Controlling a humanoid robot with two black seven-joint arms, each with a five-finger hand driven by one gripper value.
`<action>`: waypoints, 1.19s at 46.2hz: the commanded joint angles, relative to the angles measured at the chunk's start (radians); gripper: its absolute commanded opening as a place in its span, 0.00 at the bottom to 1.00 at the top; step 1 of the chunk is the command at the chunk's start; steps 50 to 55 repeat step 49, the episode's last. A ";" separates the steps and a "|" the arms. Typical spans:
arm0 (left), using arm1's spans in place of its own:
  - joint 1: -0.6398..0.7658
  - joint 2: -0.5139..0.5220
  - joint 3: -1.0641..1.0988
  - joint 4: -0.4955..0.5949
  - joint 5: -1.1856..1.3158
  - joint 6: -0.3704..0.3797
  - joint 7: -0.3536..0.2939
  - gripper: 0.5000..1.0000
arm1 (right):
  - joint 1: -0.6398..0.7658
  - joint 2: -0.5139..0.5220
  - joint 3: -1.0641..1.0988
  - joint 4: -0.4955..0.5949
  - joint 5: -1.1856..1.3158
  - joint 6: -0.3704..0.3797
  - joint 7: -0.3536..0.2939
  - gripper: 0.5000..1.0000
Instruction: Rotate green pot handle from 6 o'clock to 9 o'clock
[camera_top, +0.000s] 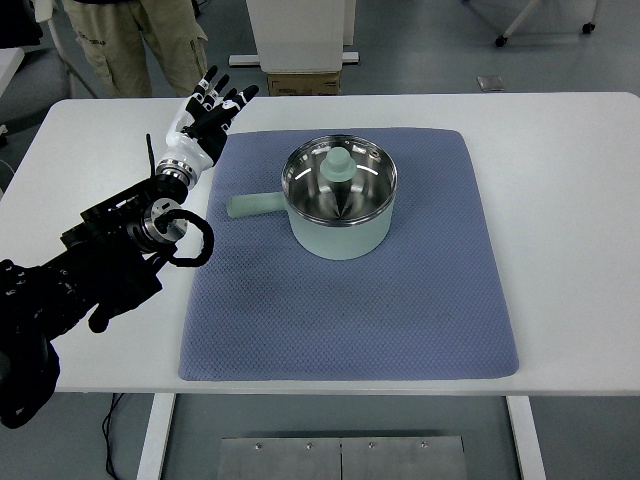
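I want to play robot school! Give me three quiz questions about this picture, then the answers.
1. True or false: the green pot sits on the blue mat.
2. Which way does the pot handle point in the picture? A) left B) right C) toward the bottom edge
3. Fill in: the left hand has its fingers ____ and holds nothing.

Key: 1 true; 2 A; 3 spread (open).

Bare mat (350, 320) around pot (338, 212), handle (255, 205) jutting left, seemingly unobstructed
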 joint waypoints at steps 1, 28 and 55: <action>0.004 0.000 0.000 0.000 0.000 0.000 -0.001 1.00 | 0.011 0.000 -0.001 0.000 0.000 0.000 0.001 1.00; 0.015 0.000 -0.002 0.000 0.006 0.000 -0.006 1.00 | -0.005 0.000 0.002 0.000 0.002 0.000 -0.004 1.00; 0.016 0.000 -0.003 0.000 0.006 -0.003 -0.006 1.00 | -0.023 0.000 0.002 0.000 0.002 0.000 -0.005 1.00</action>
